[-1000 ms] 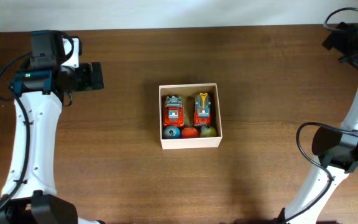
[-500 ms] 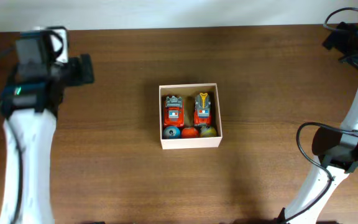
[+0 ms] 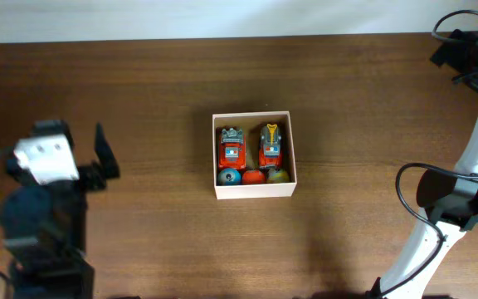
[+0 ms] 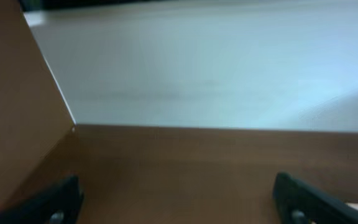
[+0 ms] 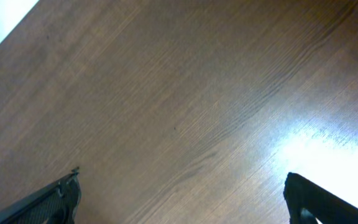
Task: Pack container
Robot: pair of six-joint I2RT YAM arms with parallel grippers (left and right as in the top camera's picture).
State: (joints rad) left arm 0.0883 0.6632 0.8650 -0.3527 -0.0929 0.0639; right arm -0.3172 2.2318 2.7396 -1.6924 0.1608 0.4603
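Retreating left gripper (image 4: 179, 208): fingers spread wide at the bottom corners of its wrist view, with nothing between them. Only the table (image 4: 185, 162) and a pale surface lie ahead.
Right gripper (image 5: 182, 199): likewise spread and empty, over bare wood.
Container (image 3: 256, 190): centre of the overhead frame, open top up, well apart from both arms.
Contents: two orange toy trucks (image 3: 231, 149) lie side by side in the upper part, and three balls (image 3: 253, 176) sit in a row along the lower wall. The floor looks full.
Progress: packing appears done, since no loose toy shows on the table. No lid is in view, so nothing points to a closing step.
Change: the left arm has swung from the upper left of the overhead frame to the lower left and is blurred in motion. Container, contents and right arm are unchanged.
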